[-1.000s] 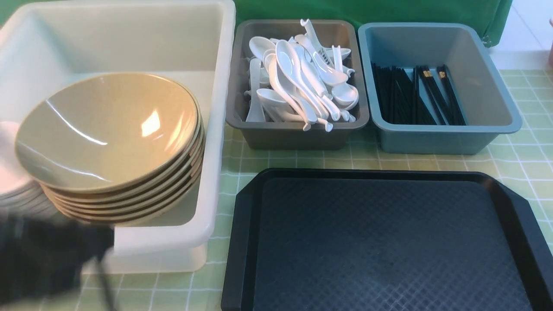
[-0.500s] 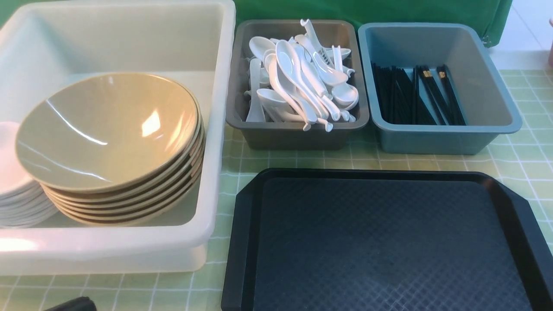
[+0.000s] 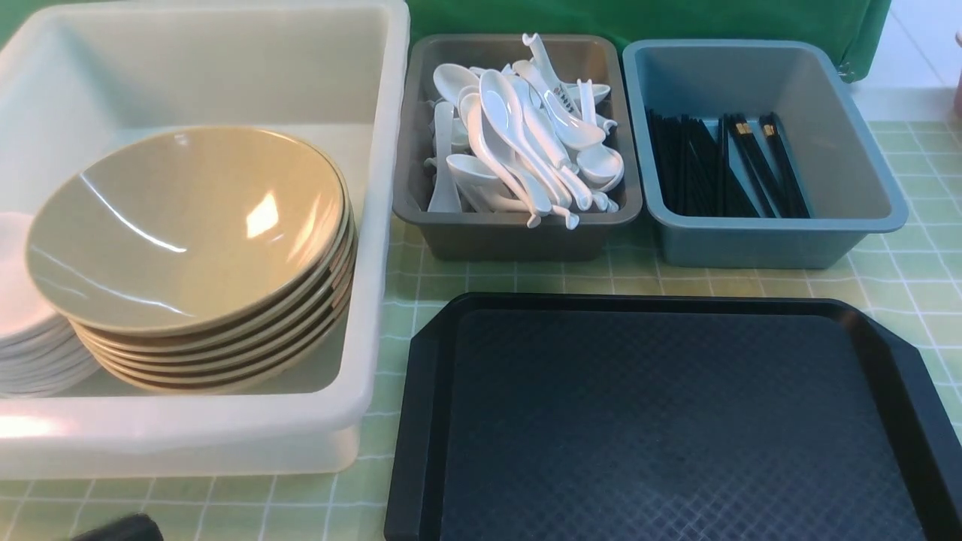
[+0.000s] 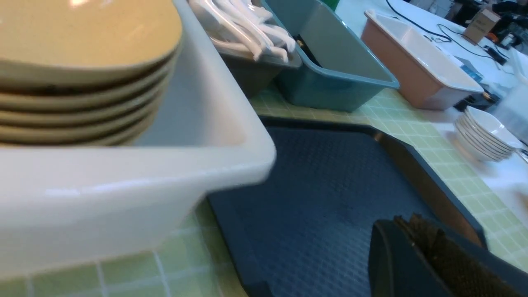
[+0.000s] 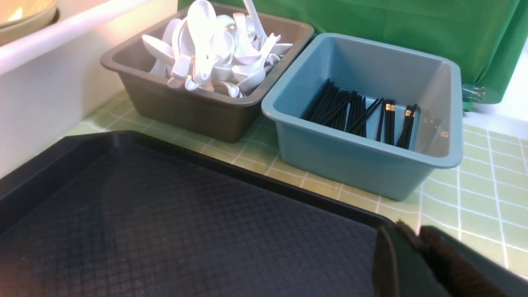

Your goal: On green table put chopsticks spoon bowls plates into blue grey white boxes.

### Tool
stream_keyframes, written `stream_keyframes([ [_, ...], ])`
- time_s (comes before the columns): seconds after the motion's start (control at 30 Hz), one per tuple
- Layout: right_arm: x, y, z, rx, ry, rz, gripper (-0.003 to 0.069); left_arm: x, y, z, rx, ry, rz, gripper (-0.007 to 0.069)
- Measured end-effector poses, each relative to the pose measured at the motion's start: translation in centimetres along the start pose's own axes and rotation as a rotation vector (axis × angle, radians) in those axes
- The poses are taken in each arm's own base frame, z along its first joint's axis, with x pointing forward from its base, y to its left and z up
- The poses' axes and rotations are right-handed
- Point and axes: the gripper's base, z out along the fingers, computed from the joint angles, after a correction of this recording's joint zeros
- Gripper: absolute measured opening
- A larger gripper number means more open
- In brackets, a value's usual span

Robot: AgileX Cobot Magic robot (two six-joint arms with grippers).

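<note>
A stack of beige bowls (image 3: 188, 225) and a stack of white plates (image 3: 22, 330) sit in the large white box (image 3: 376, 225). White spoons (image 3: 526, 135) fill the dark grey box (image 3: 511, 240). Black chopsticks (image 3: 721, 165) lie in the blue-grey box (image 3: 751, 244). All boxes stand on the green table (image 3: 902, 285). My left gripper (image 4: 406, 220) is shut and empty, well above the table in front of the white box. My right gripper (image 5: 412, 231) is slightly open and empty at the tray's far right corner, in front of the blue-grey box (image 5: 363, 165).
The flat black tray (image 3: 661, 421) lies bare in front of the two small boxes. A dark part of my left arm (image 3: 120, 530) shows at the front view's bottom edge. Beyond the table's right side stand a tan box (image 4: 416, 78) and stacked white dishes (image 4: 482, 136).
My left arm has drawn back from the front of the white box and dropped almost out of the front view. The stack of white plates is uncovered. Nothing else moved.
</note>
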Motion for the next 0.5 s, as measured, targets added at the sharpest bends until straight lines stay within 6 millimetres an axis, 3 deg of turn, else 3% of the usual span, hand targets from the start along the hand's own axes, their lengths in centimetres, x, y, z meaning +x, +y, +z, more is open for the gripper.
stream_keyframes([
  [0.13, 0.0, 0.0, 0.0, 0.0, 0.0, 0.0, 0.0076, 0.0, 2.2, 1.2, -0.153, -0.15, 0.091, -0.0001],
  [0.23, 0.0, 0.0, 0.0, 0.0, -0.001, 0.0, 0.0077, 1.4, 4.4, 2.4, -0.304, -0.221, 0.146, -0.0001],
  [0.37, 0.0, 0.0, 0.0, 0.0, 0.0, 0.0, 0.0078, 4.3, 6.5, 3.4, -0.429, -0.192, 0.235, -0.0001],
  [0.5, 0.0, 0.0, 0.0, 0.0, 0.0, 0.0, 0.0085, 7.0, 7.8, 4.1, -0.491, -0.095, 0.183, -0.0001],
])
